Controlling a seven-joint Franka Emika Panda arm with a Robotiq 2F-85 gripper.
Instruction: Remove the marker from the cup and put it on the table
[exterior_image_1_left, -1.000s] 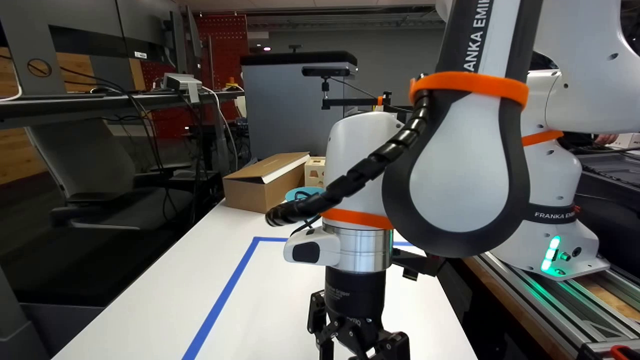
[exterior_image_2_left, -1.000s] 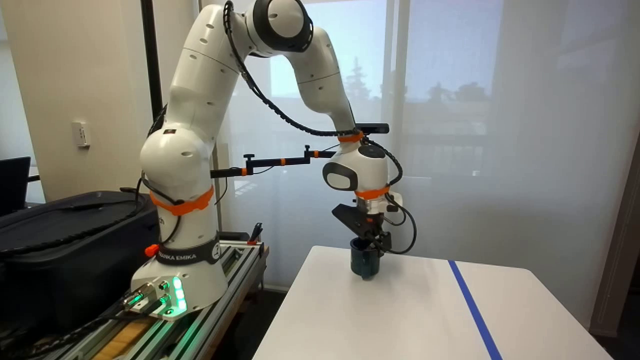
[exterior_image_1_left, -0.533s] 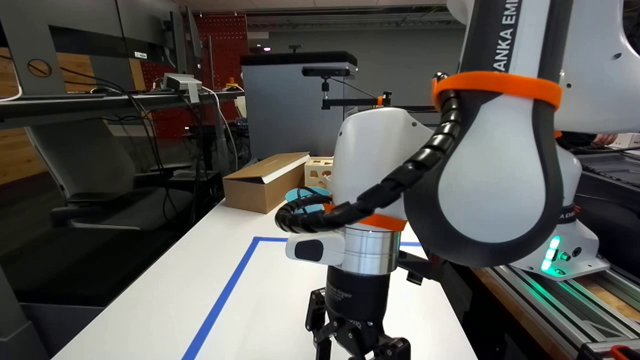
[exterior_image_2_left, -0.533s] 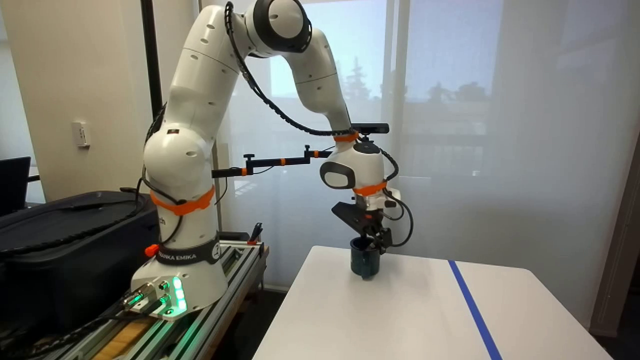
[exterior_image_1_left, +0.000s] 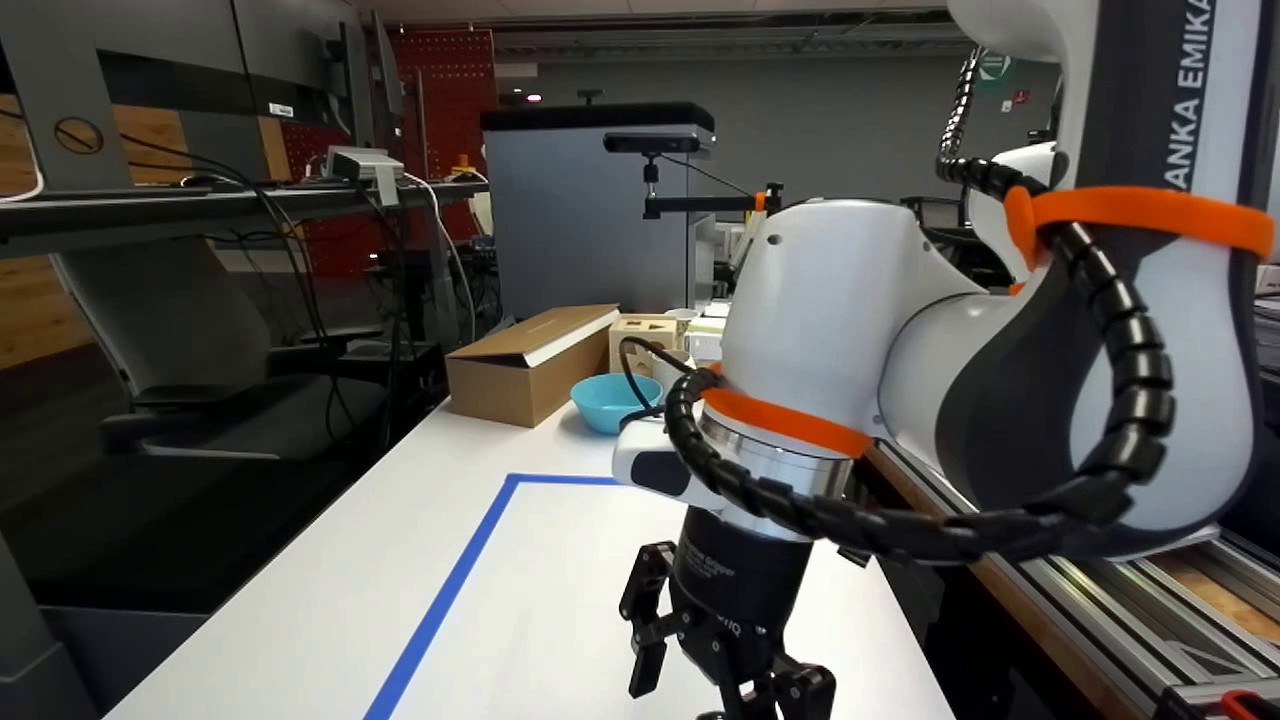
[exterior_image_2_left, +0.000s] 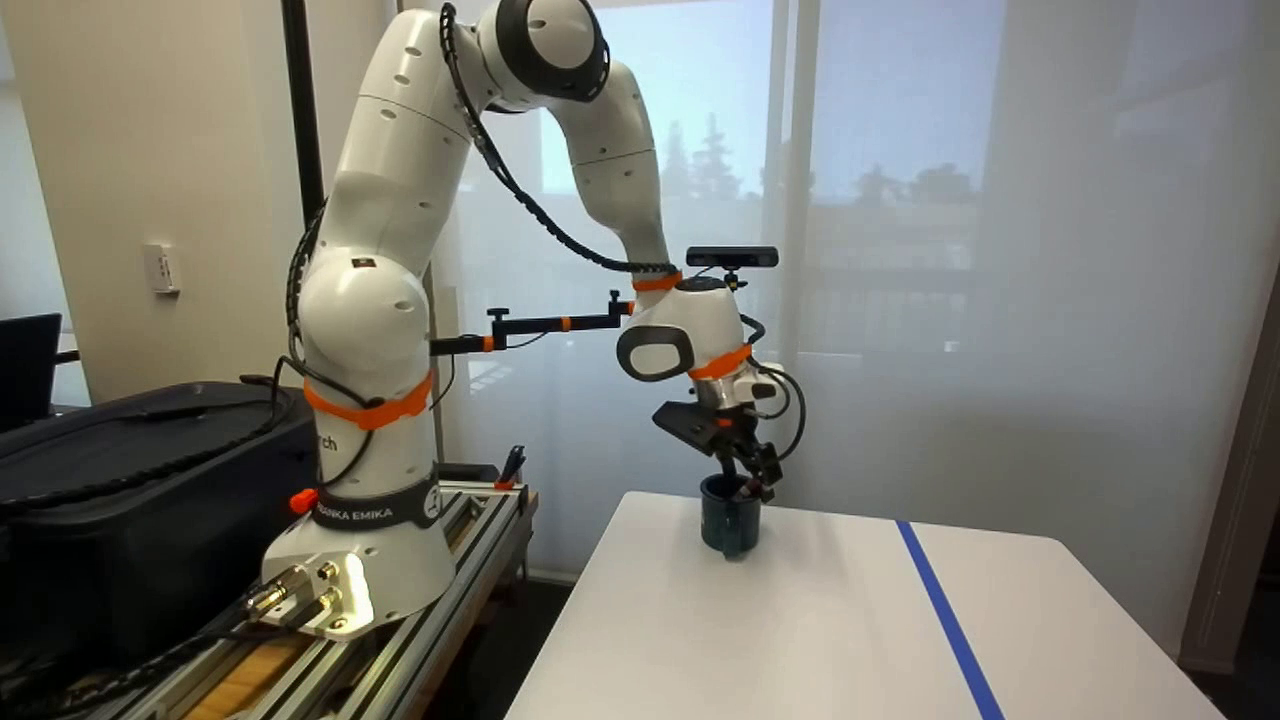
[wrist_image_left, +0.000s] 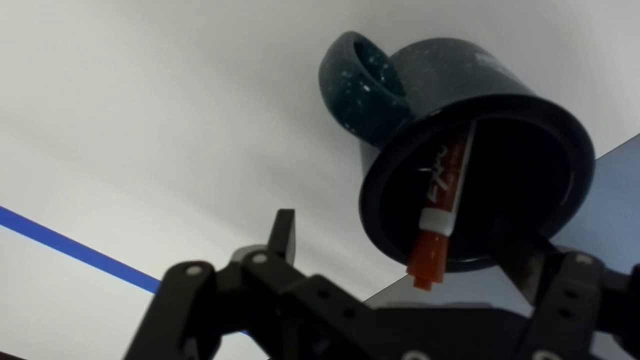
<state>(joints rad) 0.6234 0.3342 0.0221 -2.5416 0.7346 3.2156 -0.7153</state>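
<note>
- Table (exterior_image_2_left: 800, 620), long, white and marked with straight blue tape lines (exterior_image_1_left: 450, 590), shows in both exterior views.
- White Franka Emika arm (exterior_image_2_left: 375, 320), trimmed in black and banded in orange, arches over the table; its base is mounted on silver metal rails (exterior_image_1_left: 1085, 625).
- Black plastic bin (exterior_image_2_left: 150, 500) with a lid sits near the arm's base.
- Brown cardboard box (exterior_image_1_left: 520, 375), its lid raised, rests at the table's far end in an exterior view, past the tape.
- Black Robotiq gripper (wrist_image_left: 400, 235) points down at a tilt. It stands wide, its two fingers (wrist_image_left: 283, 232) well spread in the wrist view.
- Light-blue round bowl (exterior_image_1_left: 605, 408) stands on the table near the cardboard box.
- Dark teal cup (exterior_image_2_left: 730, 525), white-speckled, with a looped handle, stands upright on the table beneath the gripper. In the wrist view one finger overlaps its mouth; whether that finger dips inside, I cannot tell. The other finger shows outside the rim.
- Red Expo marker (wrist_image_left: 443, 200) with a white band and an orange-red cap is in the cup, leaning, cap end up and jutting past the rim. In the wrist view the cap shows between the two fingers, apart from both.
</note>
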